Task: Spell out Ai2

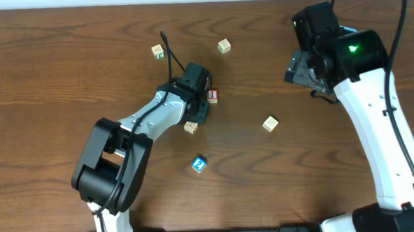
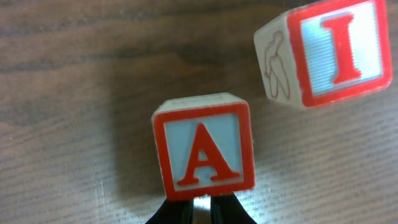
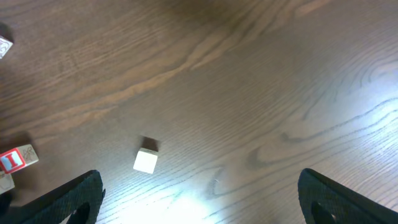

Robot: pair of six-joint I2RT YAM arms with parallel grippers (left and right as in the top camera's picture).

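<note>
The red A block (image 2: 204, 147) lies letter up on the wood table, right at my left gripper's fingertips (image 2: 199, 210). The jaws are shut with only a thin gap and touch the block's near edge. The red I block (image 2: 333, 51) lies tilted just beyond it to the right, and it also shows overhead (image 1: 212, 95). In the overhead view the left gripper (image 1: 200, 109) hides the A block. The blue 2 block (image 1: 199, 164) lies nearer the front. My right gripper (image 3: 199, 202) is wide open and empty, held high at the back right (image 1: 301, 68).
A tan block (image 1: 191, 127) lies beside the left gripper. A plain block (image 1: 270, 123) lies mid-table and shows in the right wrist view (image 3: 145, 161). Two more blocks (image 1: 158, 52) (image 1: 223, 46) lie at the back.
</note>
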